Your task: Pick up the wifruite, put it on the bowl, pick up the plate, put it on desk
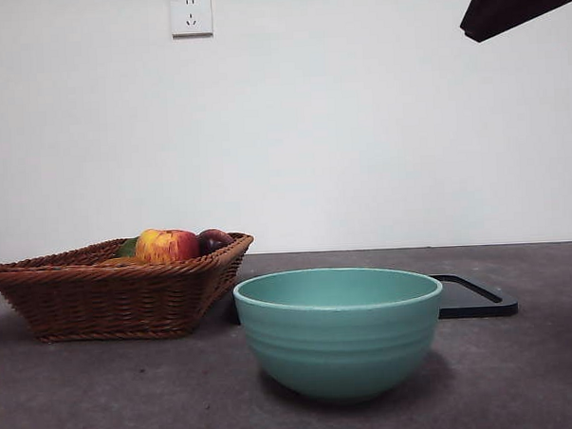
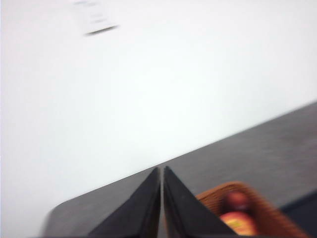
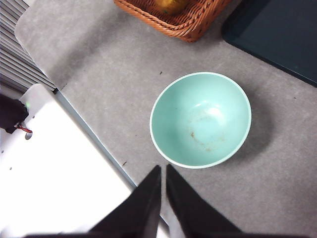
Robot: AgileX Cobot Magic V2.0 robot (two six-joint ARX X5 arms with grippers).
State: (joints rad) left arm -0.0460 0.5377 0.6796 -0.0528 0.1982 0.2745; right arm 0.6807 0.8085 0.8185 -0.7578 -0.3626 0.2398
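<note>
The bowl (image 3: 200, 119) is sitting mid-frame, just above the right gripper (image 3: 163, 171), whose jaws are pressing together on nothing.

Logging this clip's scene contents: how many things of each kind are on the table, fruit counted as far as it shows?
Bowl: 1, green bowl
Basket: 1, wicker basket
Tray: 1, black tray
Fruit visible in the basket: 4, red-yellow apple, dark purple fruit, a green one half hidden behind the apple, and an orange-yellow one low at the rim
Total: 7; more fruit may lie below the basket rim.
</note>
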